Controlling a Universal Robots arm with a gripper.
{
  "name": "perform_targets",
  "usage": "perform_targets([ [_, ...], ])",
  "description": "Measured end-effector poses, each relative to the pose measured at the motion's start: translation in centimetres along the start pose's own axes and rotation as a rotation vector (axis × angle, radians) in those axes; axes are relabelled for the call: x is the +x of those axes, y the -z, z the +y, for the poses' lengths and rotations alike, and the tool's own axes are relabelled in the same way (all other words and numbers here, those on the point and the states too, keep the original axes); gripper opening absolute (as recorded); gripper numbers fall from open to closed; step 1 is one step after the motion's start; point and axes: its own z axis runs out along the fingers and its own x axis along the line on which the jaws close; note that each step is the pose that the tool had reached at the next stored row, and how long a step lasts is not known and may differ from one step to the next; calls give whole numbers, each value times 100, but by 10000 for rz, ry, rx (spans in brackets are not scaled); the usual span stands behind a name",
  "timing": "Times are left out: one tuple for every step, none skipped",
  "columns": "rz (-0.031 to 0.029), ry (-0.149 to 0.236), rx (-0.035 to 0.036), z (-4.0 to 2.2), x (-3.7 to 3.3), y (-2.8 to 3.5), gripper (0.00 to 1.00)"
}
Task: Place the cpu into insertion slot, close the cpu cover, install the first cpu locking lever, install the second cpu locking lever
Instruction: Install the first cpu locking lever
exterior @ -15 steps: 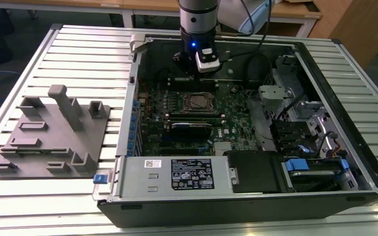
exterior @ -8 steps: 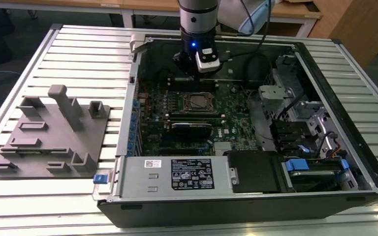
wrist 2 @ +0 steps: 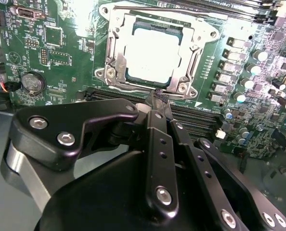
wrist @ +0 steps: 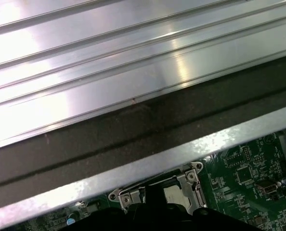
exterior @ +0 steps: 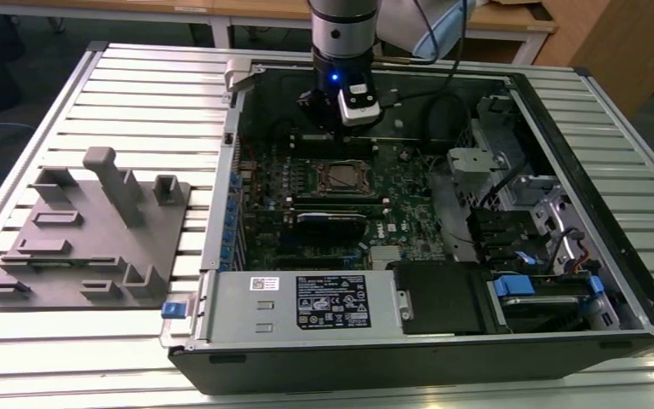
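The cpu (wrist 2: 156,48) sits in the insertion slot (wrist 2: 131,76) on the motherboard, with the cpu cover (wrist 2: 115,54) down around it. The fingers (wrist 2: 158,102), pressed together and empty, hover just beside the slot's edge.

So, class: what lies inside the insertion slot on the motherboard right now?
The cpu sits inside the insertion slot, its dull silver top showing through the window of the cpu cover lying over it. The socket contacts beneath the chip are covered.

Lab/workshop: slatted alu. bench (exterior: 134,94), open PC case (exterior: 599,213), grey fixture (exterior: 88,247).
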Motion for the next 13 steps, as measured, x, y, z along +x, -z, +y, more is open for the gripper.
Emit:
perform_targets([
  [5, 0, 1, 0, 0, 0, 11],
  [5, 2, 0, 1, -4, -1, 11],
  [10, 5, 1, 5, -14, -2, 11],
  [19, 14, 3, 10, -26, -4, 11],
  [36, 35, 9, 15, -43, -5, 11],
  [59, 62, 15, 21, -59, -7, 11],
  [87, 95, 23, 25, -72, -9, 11],
  [122, 131, 37, 30, -86, -12, 11],
  [155, 166, 51, 34, -98, -15, 11],
  [183, 204, 67, 37, -105, -17, 11],
  [202, 236, 77, 37, -110, -19, 11],
  [213, 262, 82, 34, -113, -20, 11],
  [215, 280, 81, 27, -115, -21, 11],
])
